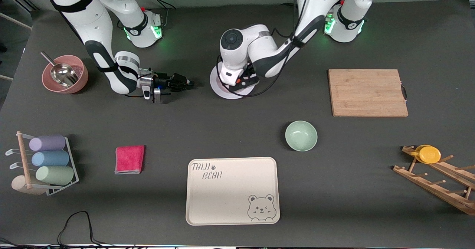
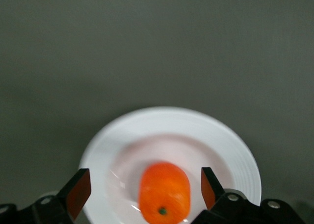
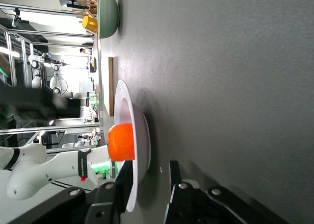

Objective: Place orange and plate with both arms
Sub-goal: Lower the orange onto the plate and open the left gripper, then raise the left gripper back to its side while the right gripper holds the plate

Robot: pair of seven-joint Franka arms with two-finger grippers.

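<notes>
The left tool (image 2: 142,192) hangs wide open, fingers straddling the small bright-orange fruit (image 2: 164,193) lying on the glossy white round plate (image 2: 171,123). The right tool (image 3: 147,185) is just short of the plate's rim, barely parted, at its nine o'clock on the counter (image 1: 237,130).

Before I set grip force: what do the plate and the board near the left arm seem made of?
The plate looks like glazed ceramic or melamine: glossy white with highlights; I can't tell which. The board looks like bamboo or wood: matte, with pale tan grain strips.
</notes>
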